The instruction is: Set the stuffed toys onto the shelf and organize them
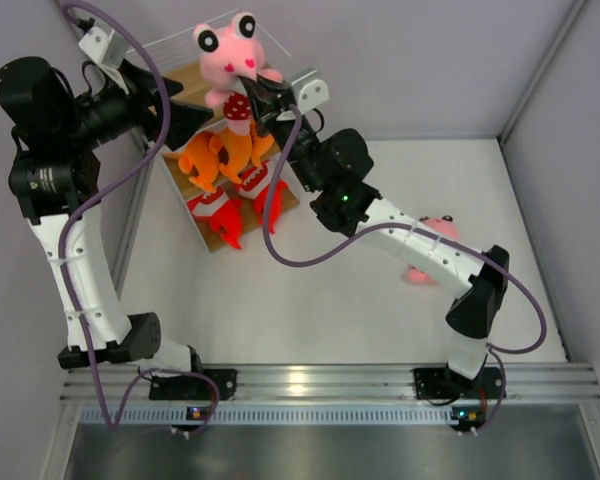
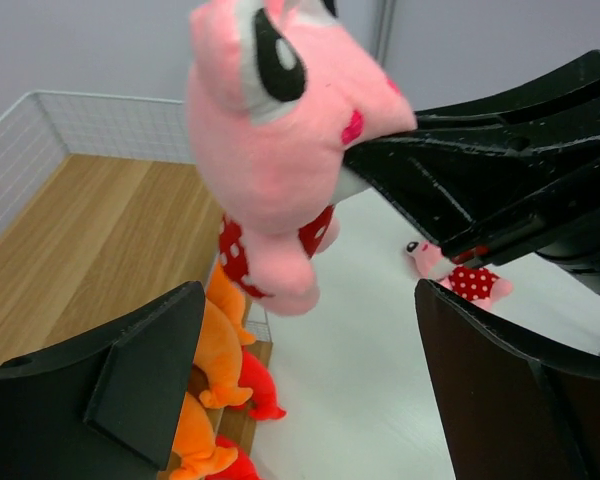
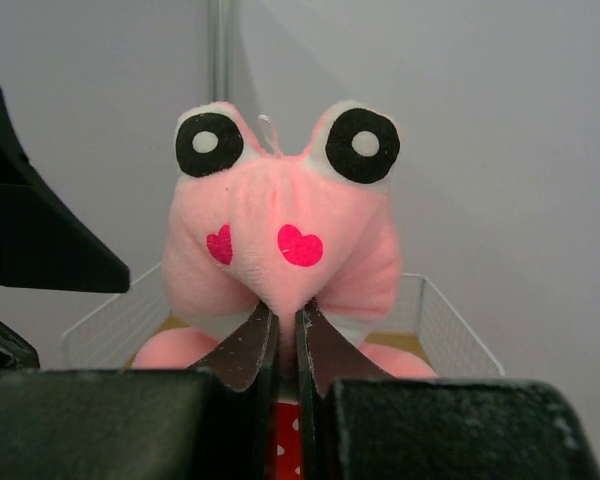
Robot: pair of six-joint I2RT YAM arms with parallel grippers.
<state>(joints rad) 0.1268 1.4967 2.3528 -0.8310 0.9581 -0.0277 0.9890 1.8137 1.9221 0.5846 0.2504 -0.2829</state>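
My right gripper [image 1: 252, 97] is shut on a pink animal in a red polka-dot dress [image 1: 235, 52] and holds it over the top tier of the shelf [image 1: 185, 80]. In the right wrist view the gripper [image 3: 287, 325] pinches the fabric under the toy's snout [image 3: 285, 235]. My left gripper [image 1: 175, 108] is open and empty beside the shelf top, close to the toy [image 2: 280, 140]. Orange sharks [image 1: 220, 155] and red sharks [image 1: 230, 208] lie on the lower tiers. A second pink animal [image 1: 438, 240] lies on the table, partly hidden by my right arm; it also shows in the left wrist view [image 2: 467, 280].
The shelf stands at the back left against the grey wall; its top board [image 2: 90, 240] has a white wire rim [image 3: 442, 318]. Grey walls close the table at back and sides. The left gripper's finger [image 3: 40, 235] is close to the held toy's left.
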